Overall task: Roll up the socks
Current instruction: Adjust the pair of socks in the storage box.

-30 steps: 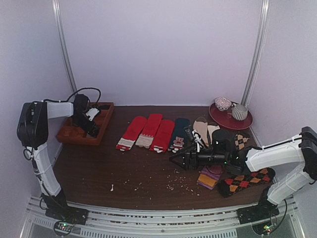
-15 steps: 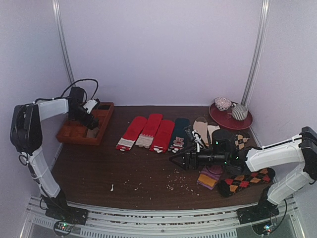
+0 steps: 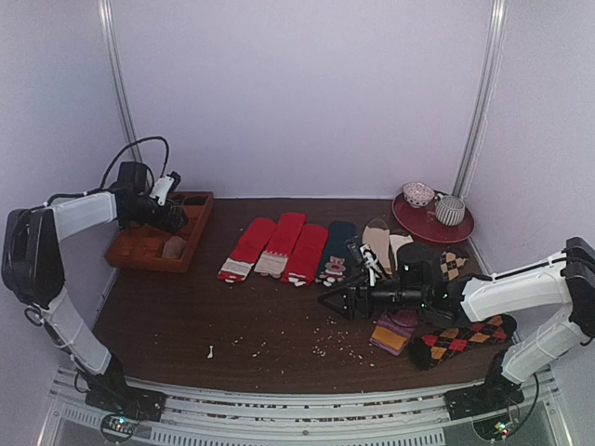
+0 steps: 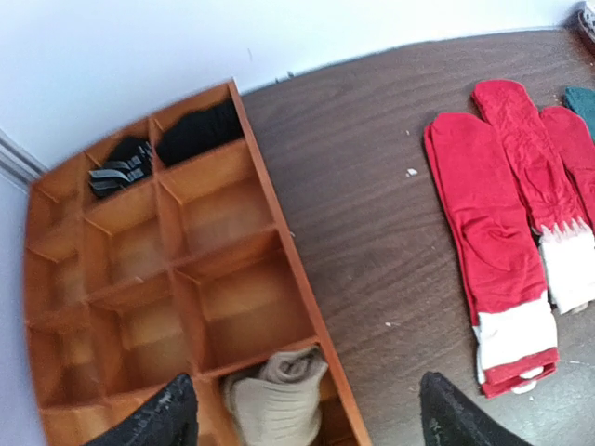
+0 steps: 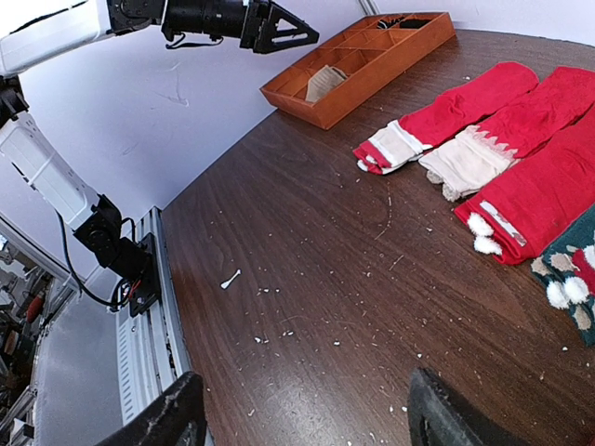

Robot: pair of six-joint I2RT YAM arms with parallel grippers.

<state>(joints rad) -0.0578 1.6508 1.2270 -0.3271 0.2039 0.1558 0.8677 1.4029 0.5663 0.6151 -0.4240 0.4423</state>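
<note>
**Fig. 1.** We see the socks [image 4: 277, 401] rolled into 1 tan bundle in a corner compartment of the wooden tray [image 4: 270, 200]. The left gripper [image 5: 284, 32] hangs above that tray, jaws wide apart, holding nothing. The right gripper [image 3: 335, 302] hovers low over the table [image 5: 307, 279] near the red socks [image 4: 488, 223], its 2 fingers also spread and empty.

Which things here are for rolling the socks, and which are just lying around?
For the job:
- tan knit sock bundle, already rolled, sitting in a compartment of the orange wooden divider tray

Just lying about:
- red socks with white cuffs
- dark teal sock
- orange-and-black argyle sock
- dark red plate
- black socks in the tray's far compartments
</note>
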